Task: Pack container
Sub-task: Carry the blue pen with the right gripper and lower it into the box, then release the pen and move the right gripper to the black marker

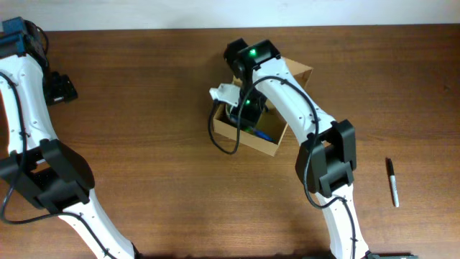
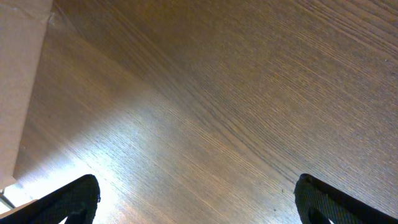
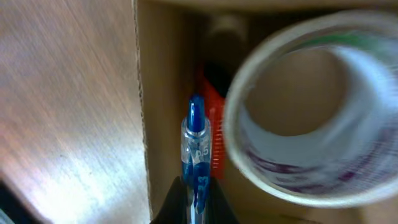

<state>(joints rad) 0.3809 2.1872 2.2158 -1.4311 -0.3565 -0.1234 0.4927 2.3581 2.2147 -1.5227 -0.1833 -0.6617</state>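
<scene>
Currently the right gripper [image 3: 198,202] is clenched on a blue pen [image 3: 196,140] and holds it down inside the container [image 1: 264,147], an open cardboard box standing near the middle of the table [image 1: 144,108]. The pen hangs just beside one inner wall, between that wall and a roll of tape [image 3: 305,112] that fills much of the space. Something orange [image 3: 217,124] lies beneath, too blurred to name.

The main risk is probably a poor release. So close to the wall, the pen could catch on the rim or lean on the tape roll and end up propped rather than flat. Pushing down might also jam it against the orange thing or shove the light box across the wood. The left gripper [image 2: 199,208] hangs released over bare table, well apart, so nothing steadies the box. A black marker [image 1: 392,183] lies outside to the right.
</scene>
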